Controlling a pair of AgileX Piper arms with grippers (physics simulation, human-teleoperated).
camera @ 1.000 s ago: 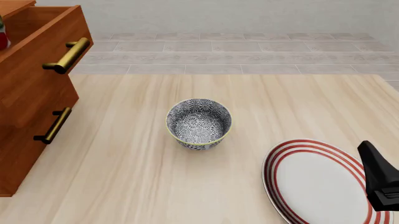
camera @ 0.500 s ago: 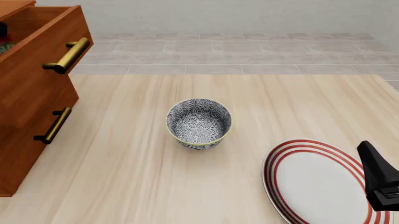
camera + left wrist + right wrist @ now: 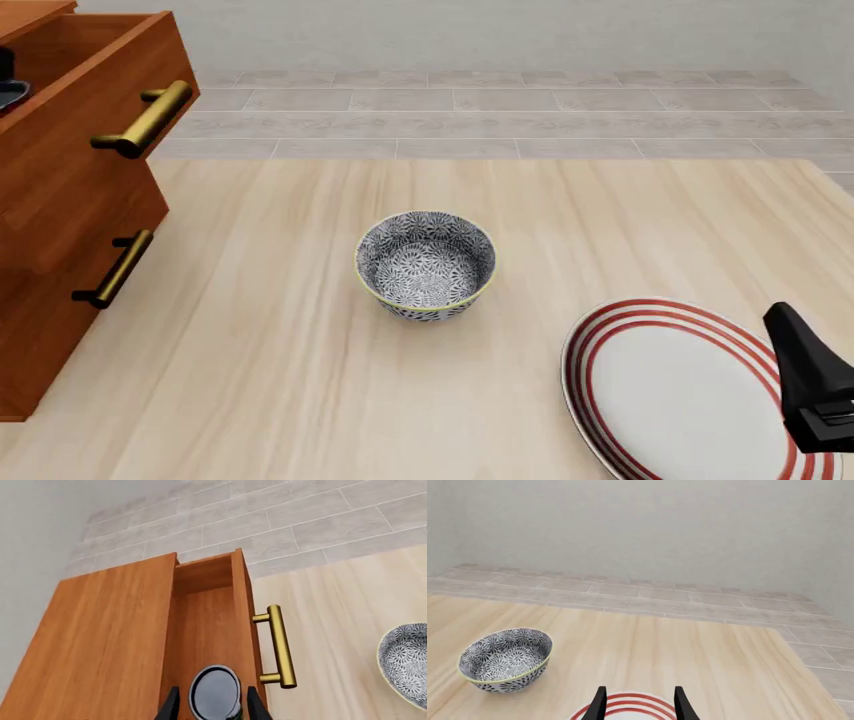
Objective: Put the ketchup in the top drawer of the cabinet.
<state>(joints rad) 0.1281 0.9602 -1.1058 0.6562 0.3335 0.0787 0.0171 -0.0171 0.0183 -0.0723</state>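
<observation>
The small cylindrical tin can of ketchup has sunk out of the front camera's sight over the last second: the red label that showed at the picture's left edge is gone, and only a sliver of dark metal peeks above the drawer wall there now. In the left wrist view its dark shiny top sits down inside the pulled-out top drawer of the tall reddish-brown wooden cabinet, framed between the two black fingers of the left gripper. The fingers stand on either side of the can, close to it, but whether they are gripping or have let go cannot be told. The danger from here looks to be the exit: if a finger drags on the can as it lifts, the can could tip or ride back up, and the near drawer wall with its thick brass bar handle leaves little room. Over on the right, the right gripper hangs parted and empty above the red-striped white plate, well apart from the grey patterned bowl. Pale wood table, grey tiled floor, plain light wall beyond.
</observation>
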